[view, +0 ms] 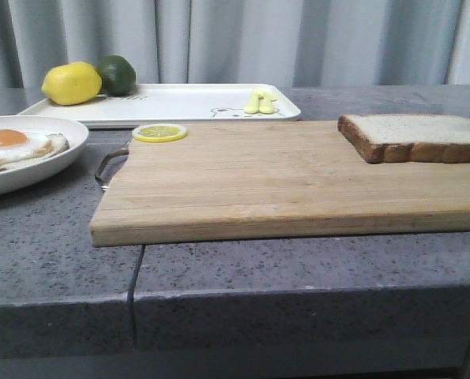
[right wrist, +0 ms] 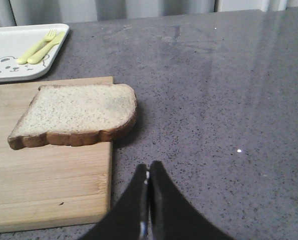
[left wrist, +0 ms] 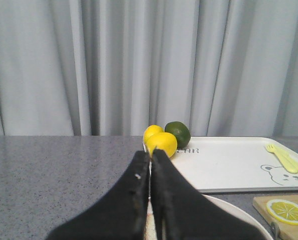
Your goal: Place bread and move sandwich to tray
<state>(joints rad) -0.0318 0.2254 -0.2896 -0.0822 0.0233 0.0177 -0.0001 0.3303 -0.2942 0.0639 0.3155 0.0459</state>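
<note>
Front view. Nearest the camera lies the bench (view: 313, 316) edge, then the board (view: 282, 178), which carries the bread (view: 415, 136) at its far right corner and a lemon slice (view: 159, 132) at its far left. The sandwich (view: 17, 148), open with egg uppermost, sits on its plate (view: 61, 154) at the left, apart from the board. Behind stands the tray (view: 171, 103), holding a lemon (view: 71, 83), a lime (view: 118, 73) and a yellow fork (view: 260, 102). Neither arm appears in this view.

Left wrist view. The left hand (left wrist: 150, 165) fills the foreground, fingers pressed together and holding nothing, poised above the plate rim (left wrist: 239, 215). Beyond lies the tray (left wrist: 229, 165), most of its surface bare.

Right wrist view. The right hand (right wrist: 147, 175), fingers together and empty, hovers over the bench just beside the board's edge, near the bread (right wrist: 73, 115), which overhangs the board corner slightly.

Step in hand, as judged: the first, with the bread not yet grasped. The next move calls for the right hand to part its fingers, take the slice by its crust edge and carry it across onto the egg; the plate then goes to the tray's bare area.
</note>
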